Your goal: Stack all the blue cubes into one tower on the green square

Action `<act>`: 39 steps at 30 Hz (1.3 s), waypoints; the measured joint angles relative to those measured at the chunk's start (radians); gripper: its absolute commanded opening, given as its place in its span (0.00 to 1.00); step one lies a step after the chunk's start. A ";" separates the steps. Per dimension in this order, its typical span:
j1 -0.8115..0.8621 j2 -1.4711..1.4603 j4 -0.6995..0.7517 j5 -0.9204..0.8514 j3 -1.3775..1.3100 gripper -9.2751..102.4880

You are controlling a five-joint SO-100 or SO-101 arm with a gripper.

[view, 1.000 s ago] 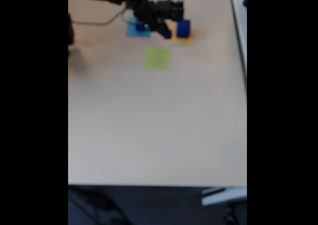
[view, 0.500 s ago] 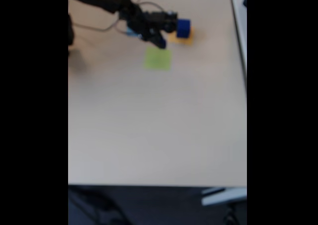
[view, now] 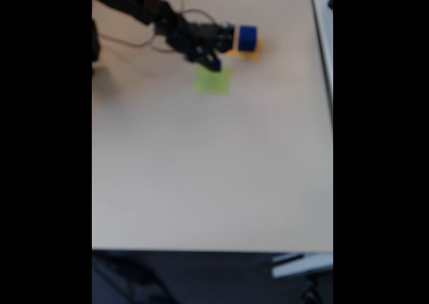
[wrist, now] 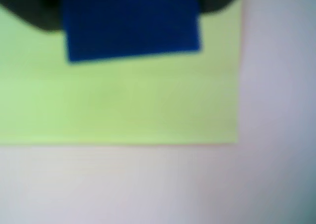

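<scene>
A pale beige table [view: 214,170] takes up most of the fixed view, its surface blurred. A flat orange-yellow square [view: 253,52] lies near the far edge. A thin cable [view: 134,42] loops across the tabletop at upper left. Below the table's near edge, the floor is dark.

Through the wrist view you see a dark-blue solid cube [wrist: 132,21] at the top, dark blurred shapes flanking it, over the flat yellow-green paper square [wrist: 123,103] on the pale table [wrist: 197,184].
</scene>
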 measured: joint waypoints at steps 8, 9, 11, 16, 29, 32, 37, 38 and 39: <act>0.000 -0.034 -0.054 0.018 0.051 0.08; 0.000 -0.034 -0.055 0.021 0.054 0.08; 0.003 -0.034 -0.055 0.023 0.061 0.08; 0.021 -0.034 -0.057 0.031 0.078 0.09; 0.041 -0.037 -0.063 0.009 0.081 0.14; 0.041 -0.037 -0.063 0.003 0.081 0.19; 0.041 -0.038 -0.063 -0.011 0.081 0.23; 0.041 -0.038 -0.063 -0.012 0.081 0.24; 0.041 -0.038 -0.063 -0.012 0.081 0.24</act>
